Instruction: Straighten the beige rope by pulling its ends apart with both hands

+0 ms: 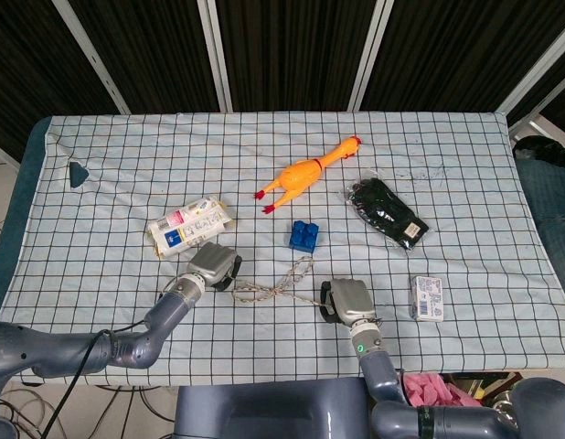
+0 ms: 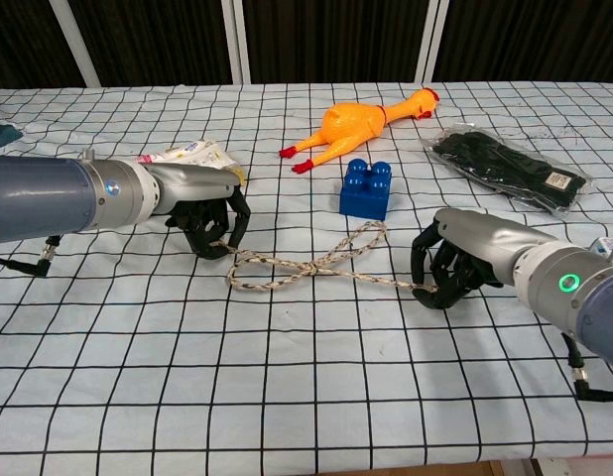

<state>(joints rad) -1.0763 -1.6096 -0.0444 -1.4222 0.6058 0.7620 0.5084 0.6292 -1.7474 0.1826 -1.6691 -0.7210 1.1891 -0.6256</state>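
Note:
The beige rope (image 2: 316,266) lies on the checked cloth between my two hands, still looped and crossed near its middle (image 1: 275,284). My left hand (image 2: 202,213) grips the rope's left end, fingers curled down onto the cloth; in the head view the left hand (image 1: 214,265) sits just below the snack packet. My right hand (image 2: 465,263) holds the rope's right end, fingers closed around it, and in the head view the right hand (image 1: 348,300) lies below the blue block. The rope ends themselves are hidden inside the fingers.
A blue block (image 2: 367,187) stands just behind the rope's loop. An orange rubber chicken (image 2: 358,122) lies further back, a black packet (image 2: 507,166) at the right, a snack packet (image 1: 189,225) by the left hand, a small white box (image 1: 428,297) right of the right hand.

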